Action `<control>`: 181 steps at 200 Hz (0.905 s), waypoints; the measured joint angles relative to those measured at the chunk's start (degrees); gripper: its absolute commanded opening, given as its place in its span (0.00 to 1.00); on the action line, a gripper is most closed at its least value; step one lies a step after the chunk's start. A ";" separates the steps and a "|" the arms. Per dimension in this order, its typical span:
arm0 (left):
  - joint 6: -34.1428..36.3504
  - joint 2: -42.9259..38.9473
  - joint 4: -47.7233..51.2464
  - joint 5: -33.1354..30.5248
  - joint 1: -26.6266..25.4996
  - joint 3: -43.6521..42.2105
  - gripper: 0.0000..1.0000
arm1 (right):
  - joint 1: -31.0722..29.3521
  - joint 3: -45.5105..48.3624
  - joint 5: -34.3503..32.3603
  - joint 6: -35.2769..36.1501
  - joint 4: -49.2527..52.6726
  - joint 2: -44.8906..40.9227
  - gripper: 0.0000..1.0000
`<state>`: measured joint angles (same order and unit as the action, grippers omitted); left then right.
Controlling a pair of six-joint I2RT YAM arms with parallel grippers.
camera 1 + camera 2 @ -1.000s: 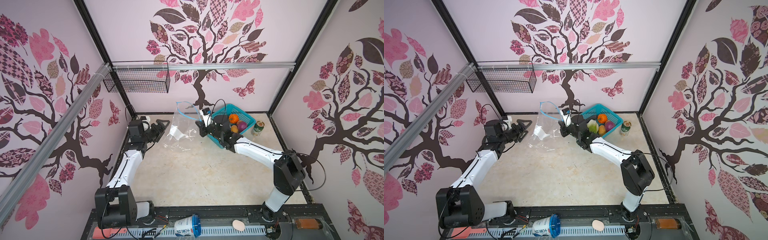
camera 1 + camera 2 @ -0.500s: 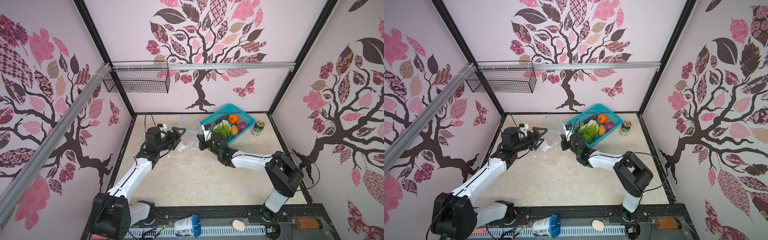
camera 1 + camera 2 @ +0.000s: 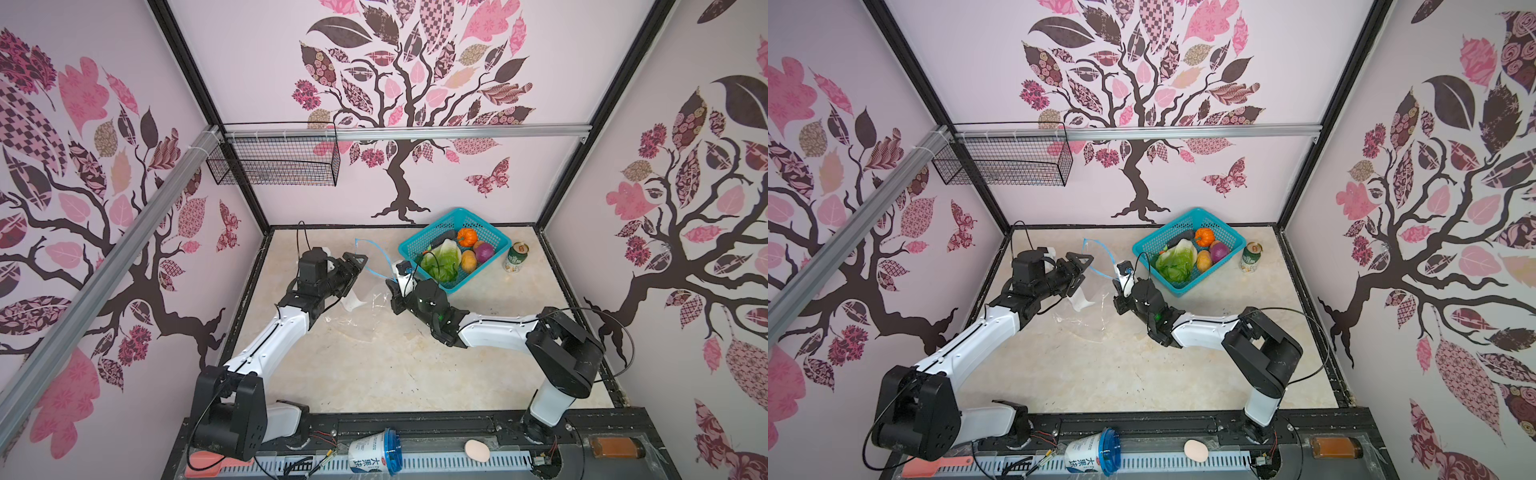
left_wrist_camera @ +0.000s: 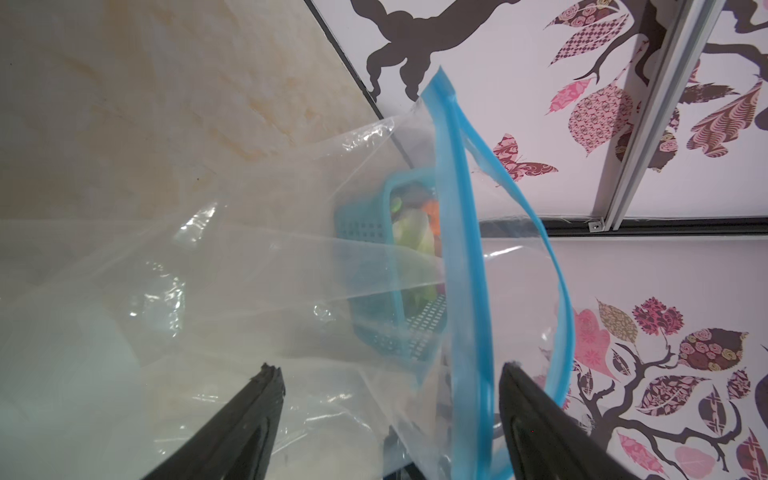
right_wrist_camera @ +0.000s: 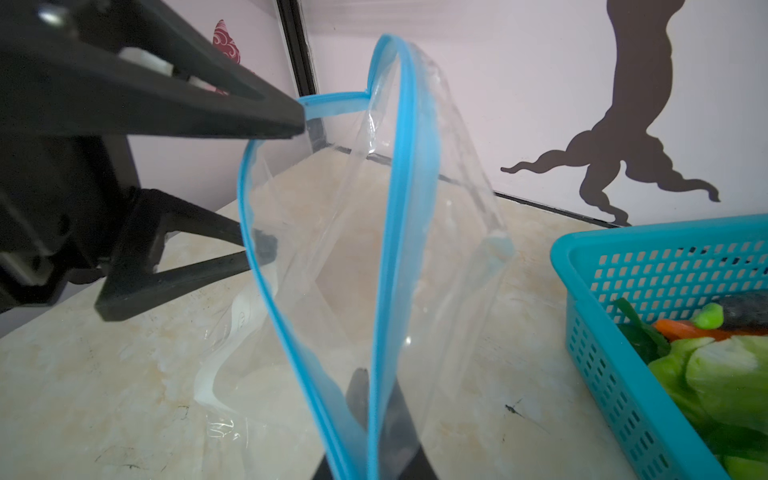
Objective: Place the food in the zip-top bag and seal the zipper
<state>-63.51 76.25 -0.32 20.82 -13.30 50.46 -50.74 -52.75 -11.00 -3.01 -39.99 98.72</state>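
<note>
Right gripper (image 5: pixel 368 399) had its fingers squeezed together on the zipper (image 5: pixel 399 199), holding the zip-top bag (image 5: pixel 332 270) up by its blue mouth, which gaped open just past those fingertips. Left gripper (image 4: pixel 390 374) fingers stood wide apart, with one side of the blue strip running between them, closer to one tip and not pinched. The food sat in the teal basket (image 5: pixel 665 232) just off to the side of the right fingers: cabbage (image 3: pixel 442 259), pumpkin (image 3: pixel 467 236), potato (image 3: pixel 468 259), purple onion (image 3: pixel 484 251).

Right wrist: basket (image 5: pixel 665 237) cropped at frame edge, right gripper (image 5: pixel 376 401) mostly hidden behind bag (image 5: pixel 332 270). Left wrist: food (image 4: pixel 411 232) blurred through bag.
</note>
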 measured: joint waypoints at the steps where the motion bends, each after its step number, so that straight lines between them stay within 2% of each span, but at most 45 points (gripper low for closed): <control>1: 0.02 0.07 0.00 0.00 0.00 0.04 0.80 | -0.04 0.00 -0.04 0.11 0.00 0.00 0.00; 14: 0.37 0.42 0.04 -0.02 -0.26 0.17 0.71 | -0.61 0.00 -0.76 1.75 0.07 0.00 0.00; 50: 2.45 0.42 0.48 0.04 -0.81 0.20 0.21 | -1.11 0.00 -1.62 4.66 0.35 0.00 0.00; 67: 3.23 0.39 0.98 0.04 -0.90 0.20 0.06 | -1.11 0.00 -1.53 5.22 1.42 -0.13 0.00; 77: 4.79 0.28 1.77 0.09 -0.92 0.22 0.01 | -1.11 0.00 -1.14 5.44 2.56 -0.57 0.07; 98: 8.26 0.04 5.07 -0.20 -1.11 1.14 0.00 | -1.11 0.00 0.39 5.29 6.08 -3.10 0.45; 110: 11.34 0.07 7.93 -0.76 -1.05 2.99 0.00 | -1.09 0.00 1.90 4.81 8.74 -5.66 0.58; 134: 18.45 0.87 13.57 -1.33 -0.98 8.76 0.00 | -1.09 -0.72 4.35 4.11 15.21 -11.80 0.68; 181: 29.22 1.97 18.69 -3.21 -0.98 11.45 0.00 | -1.09 -11.19 6.19 1.73 30.45 -15.23 0.75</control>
<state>-34.28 78.22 18.37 17.61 -14.28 61.91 -51.83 -63.94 -4.82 -1.28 -9.54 83.48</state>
